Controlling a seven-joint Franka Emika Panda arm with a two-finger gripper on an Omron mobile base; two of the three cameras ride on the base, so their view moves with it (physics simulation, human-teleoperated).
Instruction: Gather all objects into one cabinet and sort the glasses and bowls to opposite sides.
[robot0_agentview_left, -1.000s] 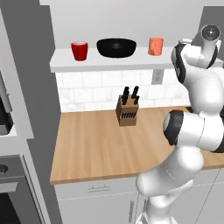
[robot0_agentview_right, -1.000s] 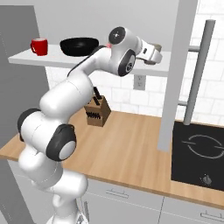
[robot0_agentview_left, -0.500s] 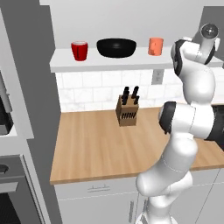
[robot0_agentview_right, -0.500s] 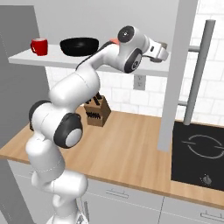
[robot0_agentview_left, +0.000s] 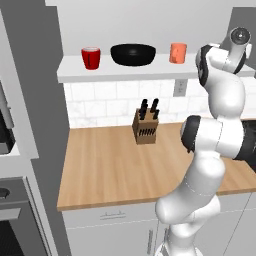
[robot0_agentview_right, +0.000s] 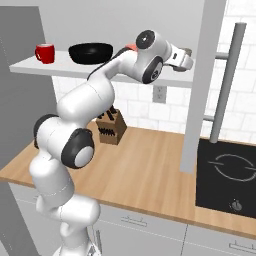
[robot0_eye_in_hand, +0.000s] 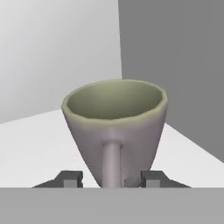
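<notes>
grey-green mug (robot0_eye_in_hand: 114, 127), handle foremost

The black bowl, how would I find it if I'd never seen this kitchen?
Look at the white shelf on the wall above the wooden counter. Four things stand in a row on it, and the black bowl is the second from the left, between a red cup and an orange cup. It is the only dark one, and much wider and flatter than the cups.

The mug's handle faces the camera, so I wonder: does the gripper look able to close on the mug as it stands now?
Probably yes. In the hand view the grey-green mug stands upright on the white shelf, its handle between the two finger tips of the gripper, with nothing between them.
</notes>
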